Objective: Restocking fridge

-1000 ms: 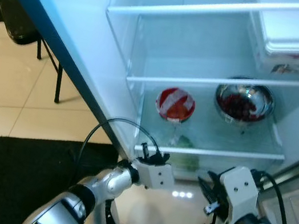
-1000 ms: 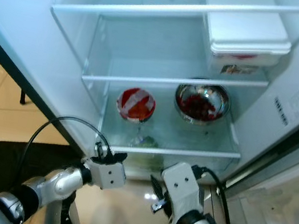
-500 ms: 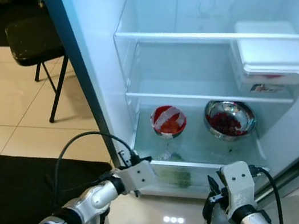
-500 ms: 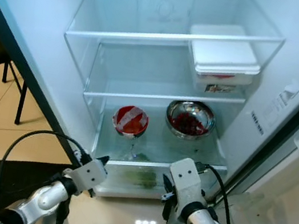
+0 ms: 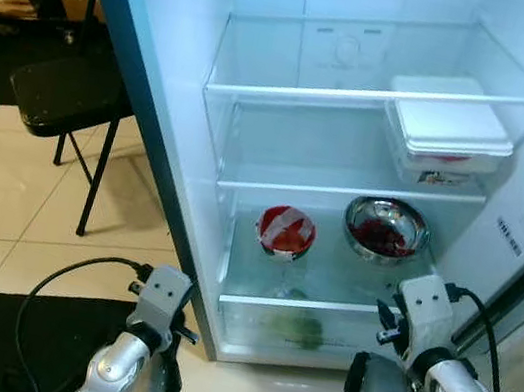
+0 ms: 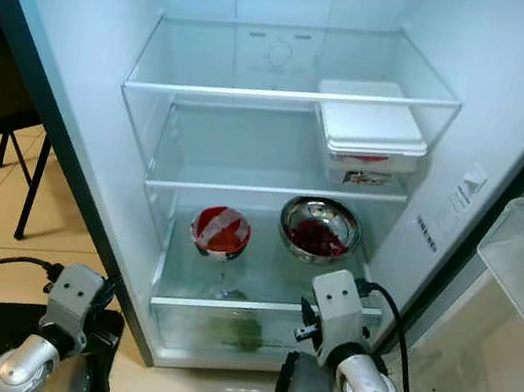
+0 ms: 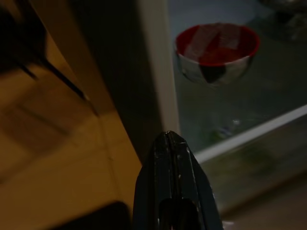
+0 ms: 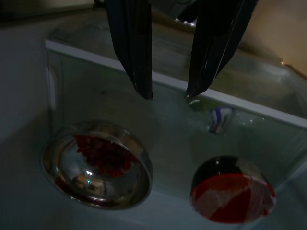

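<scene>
Fridge [image 6: 261, 84] stood open, red-topped bowl [image 6: 221, 231] beside steel bowl of red food [image 6: 319, 229] on lowest glass shelf, white lidded container [image 6: 369, 131] above, left gripper [image 7: 169, 143] pressed closed and empty, right gripper [image 8: 169, 93] spread apart, empty, before the shelf

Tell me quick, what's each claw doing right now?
Left claw: closed, empty, low beside the fridge.
Right claw: open, empty, in front of the lowest shelf.

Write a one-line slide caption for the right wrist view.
Open right tool hovers over the fridge's glass shelf, above a steel bowl of red food and a red-and-white covered bowl.
</scene>
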You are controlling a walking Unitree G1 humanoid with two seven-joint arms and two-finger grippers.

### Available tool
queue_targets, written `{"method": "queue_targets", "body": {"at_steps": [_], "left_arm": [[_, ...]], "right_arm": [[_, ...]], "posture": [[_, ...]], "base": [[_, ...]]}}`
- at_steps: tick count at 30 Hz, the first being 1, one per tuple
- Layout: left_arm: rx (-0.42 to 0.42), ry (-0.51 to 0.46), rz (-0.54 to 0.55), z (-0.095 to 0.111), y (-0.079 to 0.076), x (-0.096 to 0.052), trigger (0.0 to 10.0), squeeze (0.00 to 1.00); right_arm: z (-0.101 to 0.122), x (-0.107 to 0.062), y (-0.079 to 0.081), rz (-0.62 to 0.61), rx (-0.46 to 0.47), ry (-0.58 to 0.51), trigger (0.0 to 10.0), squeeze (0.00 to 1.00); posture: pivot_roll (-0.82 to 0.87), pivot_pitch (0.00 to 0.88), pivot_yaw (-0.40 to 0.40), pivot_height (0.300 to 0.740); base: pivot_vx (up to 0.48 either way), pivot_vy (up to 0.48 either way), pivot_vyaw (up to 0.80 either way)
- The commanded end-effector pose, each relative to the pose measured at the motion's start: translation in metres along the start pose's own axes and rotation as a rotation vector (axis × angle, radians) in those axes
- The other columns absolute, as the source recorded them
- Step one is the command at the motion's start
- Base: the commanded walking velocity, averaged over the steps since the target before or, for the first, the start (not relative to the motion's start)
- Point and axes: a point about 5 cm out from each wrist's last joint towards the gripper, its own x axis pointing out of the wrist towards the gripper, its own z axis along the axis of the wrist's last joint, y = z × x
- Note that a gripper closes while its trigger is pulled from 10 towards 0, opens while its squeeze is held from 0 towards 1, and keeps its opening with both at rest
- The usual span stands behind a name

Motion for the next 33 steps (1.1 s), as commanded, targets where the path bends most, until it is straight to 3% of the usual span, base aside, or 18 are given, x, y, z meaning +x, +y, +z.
{"method": "queue_targets", "body": {"at_steps": [1,2,3,4,8,11,16,21,30,33], "left_arm": [[-0.130,0.028,-0.063,-0.007,-0.009,-0.002,10.0,0.00],[-0.130,0.028,-0.063,-0.007,-0.009,-0.002,10.0,0.00],[-0.234,0.011,-0.112,-0.005,-0.014,0.000,10.0,0.00],[-0.272,0.002,-0.124,-0.004,-0.014,0.001,10.0,0.00],[-0.317,0.003,-0.135,-0.004,-0.011,0.002,10.0,0.00],[-0.397,0.016,-0.153,-0.007,-0.007,0.000,10.0,0.00],[-0.422,0.071,-0.165,-0.018,0.001,-0.009,10.0,0.00],[-0.450,0.122,-0.189,-0.029,-0.001,-0.019,10.0,0.00],[-0.436,0.171,-0.218,-0.038,-0.006,-0.026,10.0,0.00],[-0.401,0.152,-0.262,-0.034,-0.014,-0.022,10.0,0.00]], "right_arm": [[-0.006,0.006,0.004,0.018,0.038,0.009,10.0,0.00],[-0.006,0.006,0.004,0.018,0.038,0.009,10.0,0.00],[-0.009,0.010,0.007,0.039,0.073,0.014,10.0,0.00],[-0.010,0.011,0.009,0.054,0.090,0.011,10.0,0.00],[-0.015,0.012,0.011,0.066,0.095,0.017,10.0,0.00],[-0.024,0.014,0.012,0.061,0.123,0.041,10.0,0.00],[-0.052,0.010,0.022,0.072,0.187,0.126,10.0,0.00],[-0.072,0.004,0.028,0.067,0.223,0.196,10.0,0.00],[-0.076,0.004,0.027,0.061,0.234,0.197,10.0,0.00],[-0.066,0.008,0.021,0.066,0.227,0.136,10.0,0.00]], "posture": [[-0.05,0.000,0.068,0.304],[-0.05,0.000,0.068,0.304],[-0.04,0.000,0.062,0.304],[-0.04,0.000,0.063,0.308],[-0.05,0.000,0.061,0.322],[-0.05,0.000,0.059,0.337],[-0.04,0.000,0.048,0.361],[-0.03,0.000,0.046,0.381],[-0.04,0.000,0.049,0.400],[-0.04,0.000,0.044,0.415]], "base": [[0.000,0.000,0.00],[0.000,0.000,0.00],[0.000,0.000,0.00],[0.000,0.000,0.00],[0.000,0.000,0.00],[0.000,0.000,0.00],[0.000,0.000,0.00],[0.000,0.000,0.00],[0.000,0.000,0.00],[0.000,0.000,0.00]]}}
